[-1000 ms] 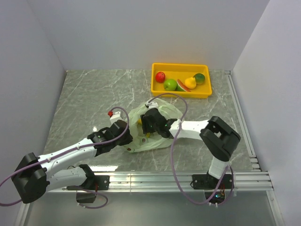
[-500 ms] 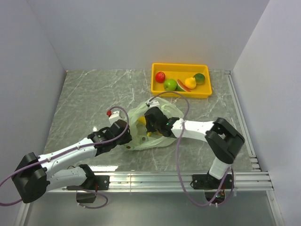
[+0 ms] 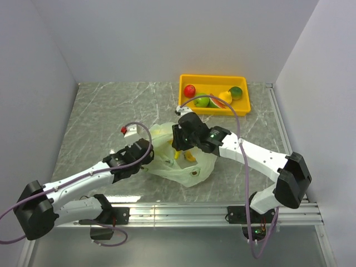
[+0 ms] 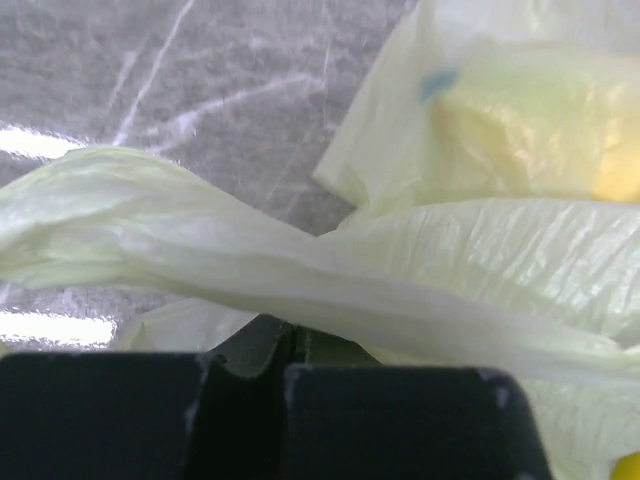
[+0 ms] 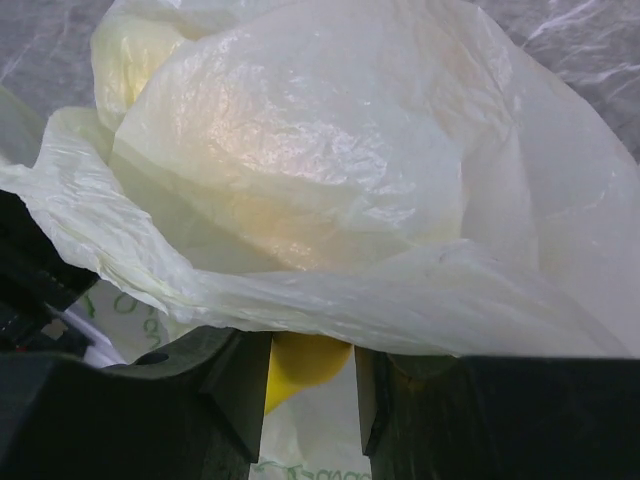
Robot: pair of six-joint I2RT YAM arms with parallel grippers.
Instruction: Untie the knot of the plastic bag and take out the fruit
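Observation:
The pale green plastic bag (image 3: 179,167) lies crumpled and open at mid table; no tied knot shows. My left gripper (image 3: 149,155) is at its left edge, shut on a fold of the bag (image 4: 200,250), with the jaws (image 4: 290,345) meeting under the plastic. My right gripper (image 3: 181,148) hangs over the bag's mouth, shut on a yellow banana (image 3: 188,156). In the right wrist view the banana (image 5: 300,365) sits between the fingers (image 5: 235,400), under a bag fold (image 5: 300,150). Another yellow piece (image 4: 560,130) shows through the plastic.
A yellow tray (image 3: 214,110) stands at the back right. It holds a red apple (image 3: 189,90), a green apple (image 3: 201,100), a yellow pear (image 3: 225,98) and a green citrus (image 3: 236,92). Walls close in left, back and right.
My right arm has stretched out and lifted its gripper out of the bag with the banana. The bag has stayed about where it was. The left gripper has kept its hold.

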